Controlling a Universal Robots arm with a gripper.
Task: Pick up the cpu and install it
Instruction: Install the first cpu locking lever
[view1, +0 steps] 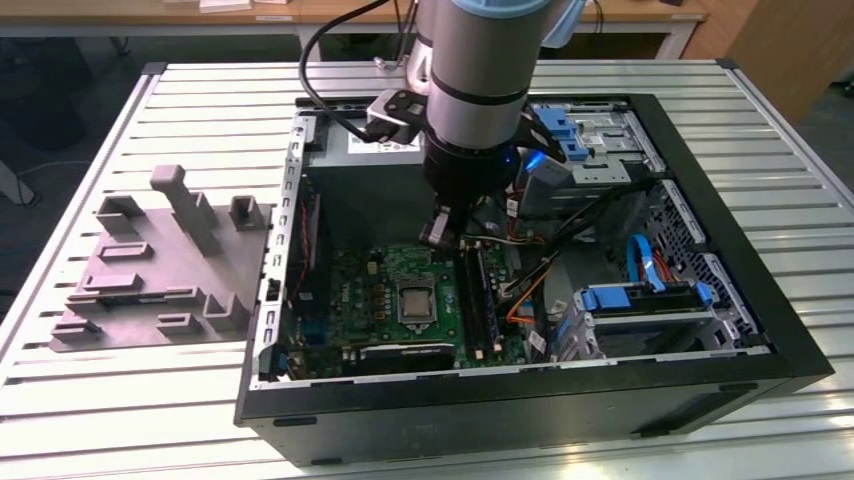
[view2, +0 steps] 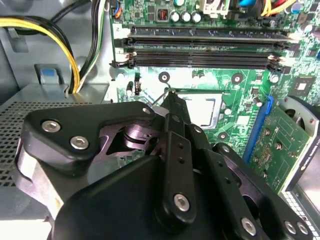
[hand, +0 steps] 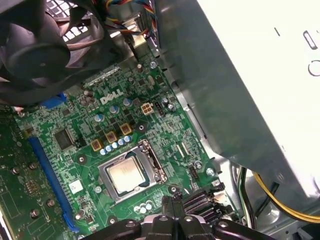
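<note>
A: Where is the claw (hand: 172, 212), and what is it carrying?

B: It hangs low inside the open computer case (view1: 747, 330), over the green circuit board (hand: 75, 150). In both wrist views its black fingers (view2: 172, 145) come together at the tips, drawn narrow, with nothing visible between them. It carries nothing.

A: And the cpu?

B: In the first wrist view the cpu (hand: 125, 173) lies flat inside the silver socket frame (hand: 106, 189), dull metal top facing up. It appears to sit square within the frame. The claw's tips hover just beside that socket, apart from the chip. In the exterior view the socket (view1: 416, 300) shows near the middle of the board, below the arm (view1: 481, 90).

A: Why does the arm stand so upright?

B: Probably because the case walls and the bundle of cables (view1: 561, 250) leave room only from above. The memory slots (view2: 200, 47) run close beside the socket, so a straight drop avoids them.

A: Anything outside the case?

B: A grey plastic fixture (view1: 147, 270) with upright blocks rests on the slatted tabletop (view1: 174, 400), on the exterior view's left, well apart from the claw. Judging by how the chip lies, the placing looks done; whether the socket's latch is closed cannot be told.
</note>
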